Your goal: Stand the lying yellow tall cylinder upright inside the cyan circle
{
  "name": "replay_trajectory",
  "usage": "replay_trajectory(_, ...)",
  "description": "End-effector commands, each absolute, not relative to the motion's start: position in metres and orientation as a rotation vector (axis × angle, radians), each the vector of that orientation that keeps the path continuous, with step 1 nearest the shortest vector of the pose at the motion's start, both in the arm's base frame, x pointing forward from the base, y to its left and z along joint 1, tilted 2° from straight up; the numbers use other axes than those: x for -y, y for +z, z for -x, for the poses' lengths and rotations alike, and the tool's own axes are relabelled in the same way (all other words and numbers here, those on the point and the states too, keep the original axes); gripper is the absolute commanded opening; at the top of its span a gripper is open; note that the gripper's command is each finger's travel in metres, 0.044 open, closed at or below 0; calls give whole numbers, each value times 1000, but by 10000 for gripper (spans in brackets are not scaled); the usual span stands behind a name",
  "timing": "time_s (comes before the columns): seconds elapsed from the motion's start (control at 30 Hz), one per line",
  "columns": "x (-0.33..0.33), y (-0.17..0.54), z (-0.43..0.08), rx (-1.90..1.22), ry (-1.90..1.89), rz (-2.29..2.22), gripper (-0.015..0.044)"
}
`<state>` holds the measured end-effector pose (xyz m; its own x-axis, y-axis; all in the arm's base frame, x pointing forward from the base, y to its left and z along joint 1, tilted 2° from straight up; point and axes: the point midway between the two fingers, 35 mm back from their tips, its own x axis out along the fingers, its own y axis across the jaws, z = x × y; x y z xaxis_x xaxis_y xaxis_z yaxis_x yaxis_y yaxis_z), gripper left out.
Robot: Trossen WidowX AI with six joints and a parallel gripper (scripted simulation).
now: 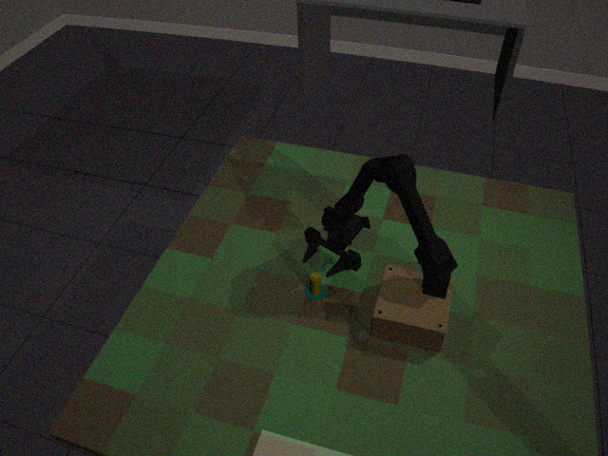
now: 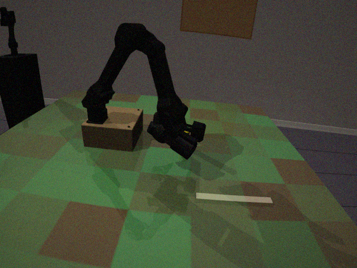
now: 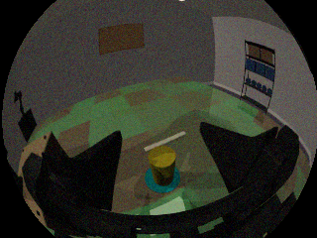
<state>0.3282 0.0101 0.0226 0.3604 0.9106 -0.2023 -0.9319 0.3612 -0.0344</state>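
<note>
So the desk [image 1: 304, 388] [image 2: 161, 248] [image 3: 106, 106] is sporting a patchwork of green, olive and brown squares. The cylinder [image 1: 314, 283] [image 2: 187, 132] [image 3: 162, 166] is showing yellow, and the circle [image 1: 314, 295] [image 3: 162, 186] around its foot is glowing cyan. The arm [image 1: 413, 206] [image 2: 162, 72] and its jaws are looking plain black. At about four o'clock from the cylinder in the top view, the base block [image 1: 409, 318] [image 2: 107, 137] is wearing tan with dark dots. In the exterior view, a flat strip [image 2: 233, 197] [image 3: 164, 141] is reading cream at five o'clock from the cylinder, and the wall panel [image 2: 218, 18] [image 3: 121, 39] is going orange-brown.
</note>
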Motion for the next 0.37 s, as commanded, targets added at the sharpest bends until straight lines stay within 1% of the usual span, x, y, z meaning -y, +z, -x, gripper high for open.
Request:
replay_trajectory(0.0,-11,55,-326,-155,1193,158,400)
replay_trajectory(0.23,-13,65,-325,-168,1200,162,400)
replay_trajectory(0.33,-27,59,-326,-364,1286,219,400)
